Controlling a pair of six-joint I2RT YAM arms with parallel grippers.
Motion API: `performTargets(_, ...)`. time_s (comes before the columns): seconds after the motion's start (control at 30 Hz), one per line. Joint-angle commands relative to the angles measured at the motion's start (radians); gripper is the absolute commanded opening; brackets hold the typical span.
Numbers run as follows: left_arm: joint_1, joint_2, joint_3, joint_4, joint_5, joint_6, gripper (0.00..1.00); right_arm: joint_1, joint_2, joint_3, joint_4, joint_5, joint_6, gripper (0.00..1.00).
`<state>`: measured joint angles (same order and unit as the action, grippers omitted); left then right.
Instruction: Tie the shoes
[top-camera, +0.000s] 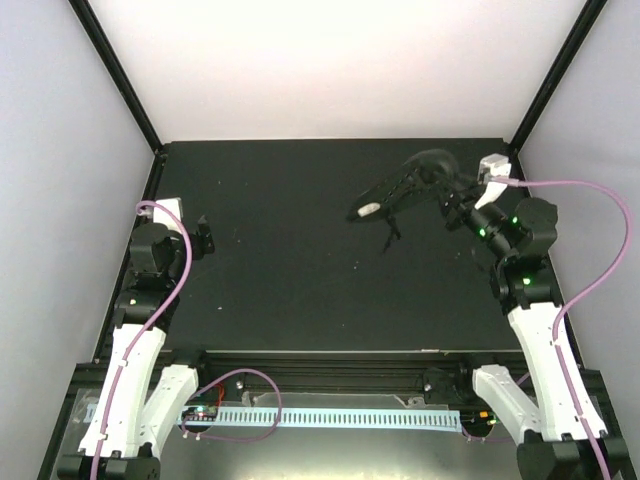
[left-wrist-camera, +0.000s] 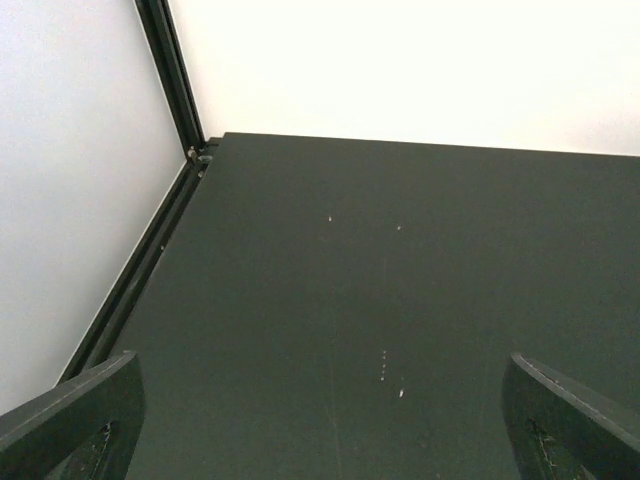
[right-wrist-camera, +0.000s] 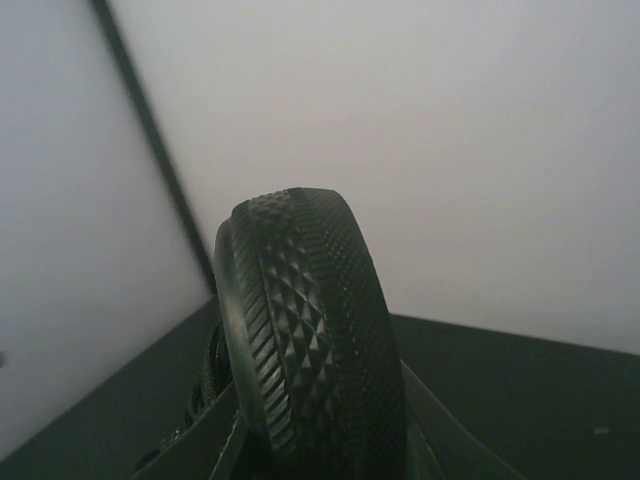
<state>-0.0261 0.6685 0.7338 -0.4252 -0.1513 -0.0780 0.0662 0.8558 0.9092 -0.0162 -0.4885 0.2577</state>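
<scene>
The black shoe (top-camera: 405, 188) is held up by the right gripper (top-camera: 452, 203). The jaws are partly shut on one end of it. Its bumpy sole (right-wrist-camera: 310, 330) is seen right between the fingers (right-wrist-camera: 222, 440). The rest of the shoe is stretched out away from this gripper, and a thin lace (top-camera: 390, 236) is hung below it. The left gripper (top-camera: 205, 238) is held wide open with nothing in it, well apart from the shoe, over the dark table (left-wrist-camera: 400, 300).

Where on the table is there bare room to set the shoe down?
The table is bare across its middle, between the left gripper and the shoe, and along its near edge. It is crowded only at the far right, where the right gripper holds the shoe up with its laces hanging.
</scene>
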Motion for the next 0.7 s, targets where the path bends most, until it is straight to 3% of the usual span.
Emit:
performTargets(0.0,0.006,-0.001,-0.002,0.023,0.039,0.005,0.99,0.110,-0.104,-0.064,0.096,-0.058,0.133,0.01)
performTargets(0.17,0.004,0.005,0.004,0.048,0.246,0.007,0.99,0.341,-0.111,-0.039,0.054,0.040,0.141,0.02)
performTargets(0.27,0.003,0.009,0.001,0.059,0.285,-0.005,0.99,0.428,-0.073,-0.034,0.048,0.060,0.146,0.01)
performTargets(0.47,0.004,0.011,-0.006,0.055,0.257,0.017,0.99,0.434,0.034,-0.169,0.172,0.169,0.219,0.02)
performTargets(0.67,-0.002,0.007,-0.016,0.054,0.246,0.032,0.99,0.417,0.236,-0.227,0.315,0.161,0.261,0.02)
